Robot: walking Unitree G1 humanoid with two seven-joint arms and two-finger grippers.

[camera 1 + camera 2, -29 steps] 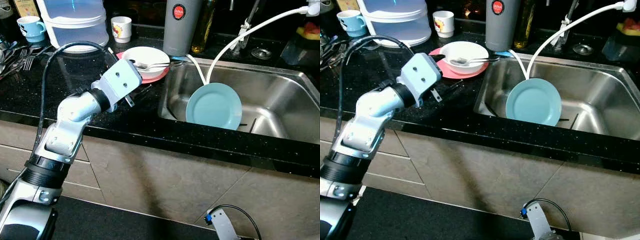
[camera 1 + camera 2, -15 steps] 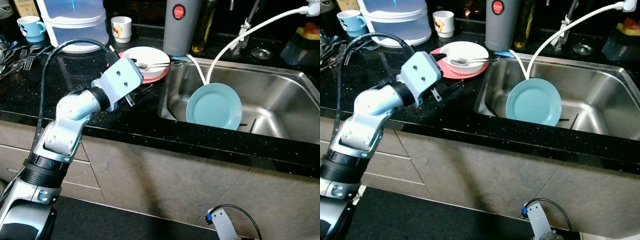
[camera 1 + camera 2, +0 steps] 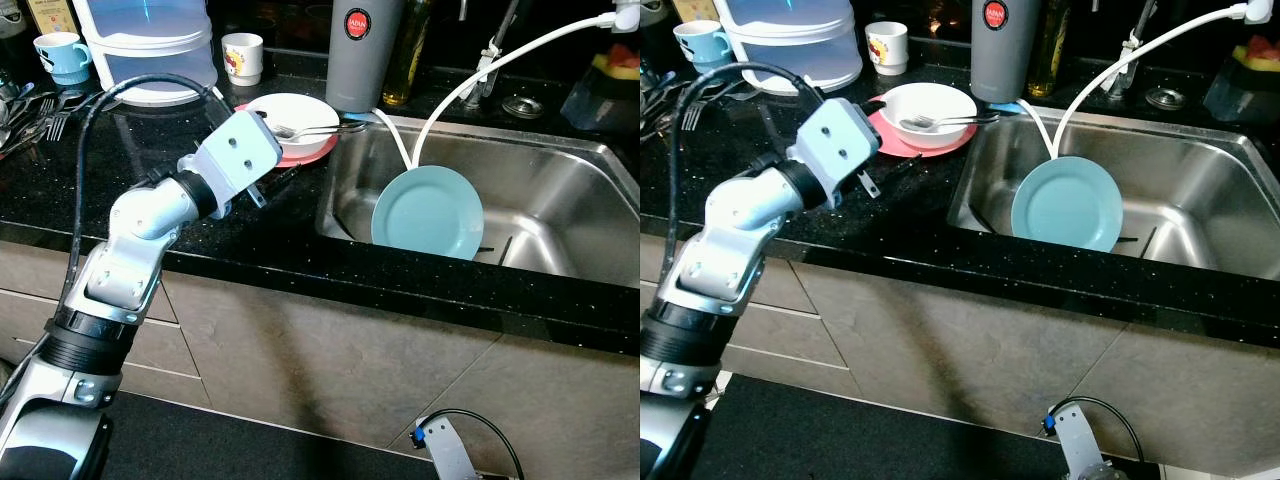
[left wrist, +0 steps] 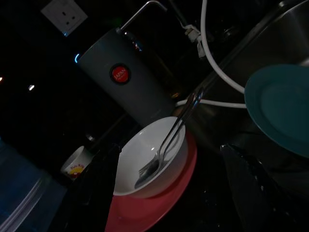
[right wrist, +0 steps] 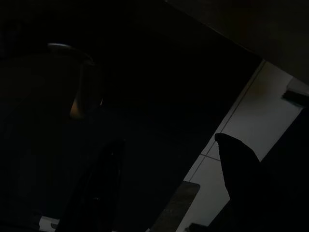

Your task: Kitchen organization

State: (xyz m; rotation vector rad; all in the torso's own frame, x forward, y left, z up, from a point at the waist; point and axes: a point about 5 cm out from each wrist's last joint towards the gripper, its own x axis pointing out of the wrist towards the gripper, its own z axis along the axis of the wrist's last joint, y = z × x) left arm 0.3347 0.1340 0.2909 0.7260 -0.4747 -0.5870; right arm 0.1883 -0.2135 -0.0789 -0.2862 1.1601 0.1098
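A white bowl (image 3: pixel 292 116) with a fork (image 3: pixel 312 130) in it sits on a pink plate (image 3: pixel 312 153) on the black counter, just left of the sink. My left gripper (image 4: pixel 170 150) is open and hovers a short way in front of the bowl, pointing at it, with nothing between its fingers (image 4: pixel 99 188). A teal plate (image 3: pixel 428 212) leans upright inside the steel sink (image 3: pixel 560 150). My right gripper (image 5: pixel 168 140) hangs low beside the cabinet, open and empty, in a very dark view.
A grey thermos (image 3: pixel 363 50) and an oil bottle (image 3: pixel 410 50) stand behind the bowl. A white hose (image 3: pixel 470 80) runs into the sink. A white mug (image 3: pixel 242 55), a clear container (image 3: pixel 150 45), a blue cup (image 3: pixel 62 55) and loose forks (image 3: pixel 35 115) lie to the left.
My left wrist has lifted slightly and edged away from the bowl. The dishes have not moved.
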